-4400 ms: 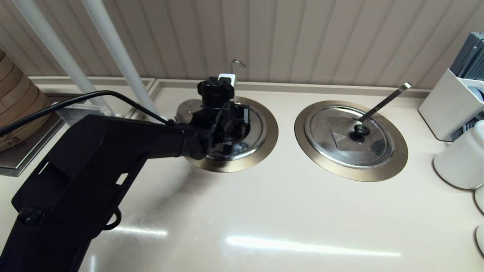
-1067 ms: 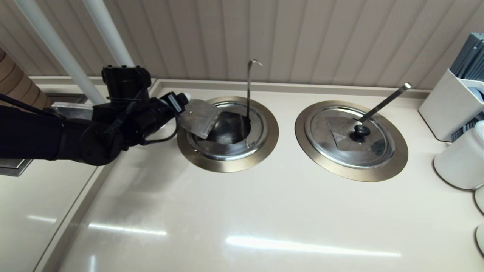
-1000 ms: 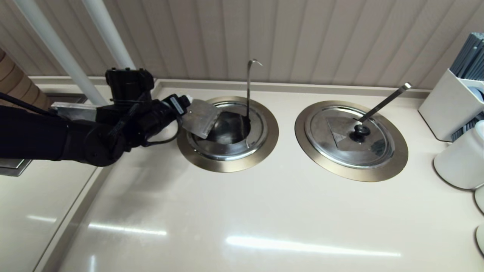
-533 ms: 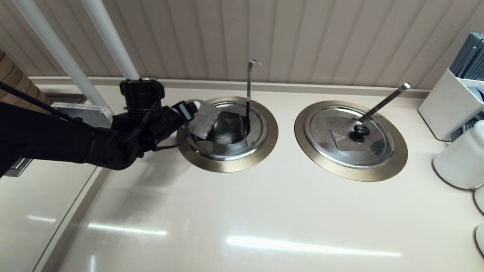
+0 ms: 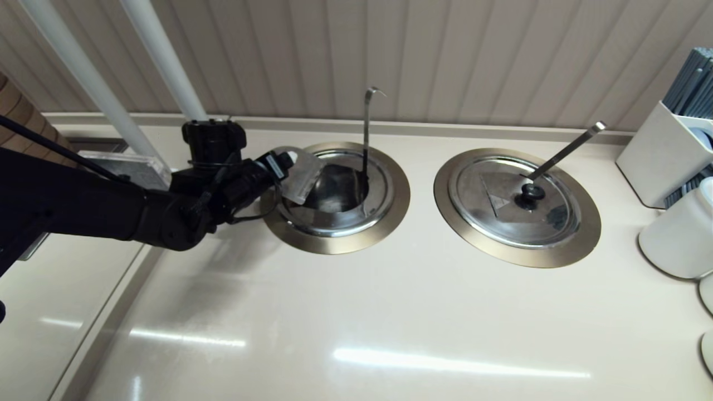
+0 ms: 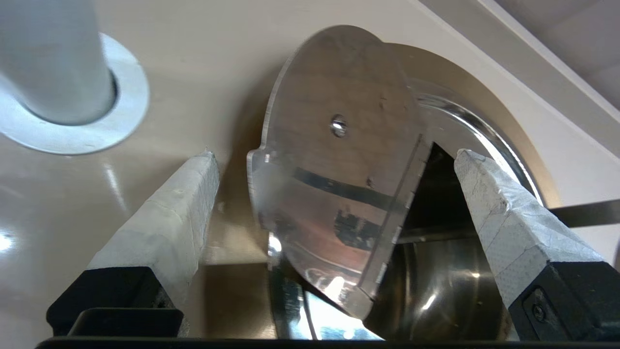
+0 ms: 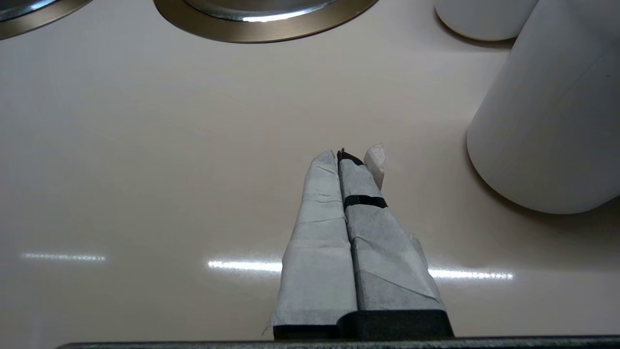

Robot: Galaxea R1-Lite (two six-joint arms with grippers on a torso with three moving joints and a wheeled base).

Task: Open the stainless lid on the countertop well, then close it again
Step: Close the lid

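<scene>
The stainless lid (image 5: pixel 299 174) stands flipped up at the far-left rim of the countertop well (image 5: pixel 335 196), so opening looks done and closing remains. The left pincer (image 6: pixel 334 160), released, straddles the lid without gripping. The right pincer (image 7: pixel 349 160) idles clenched.

Upturned stainless lid (image 6: pixel 334 179) between parted jaws, over countertop well (image 6: pixel 484 140).

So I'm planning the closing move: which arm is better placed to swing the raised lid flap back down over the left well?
Left. Its open gripper sits right at the upright lid; the right gripper hangs shut over bare counter.
</scene>
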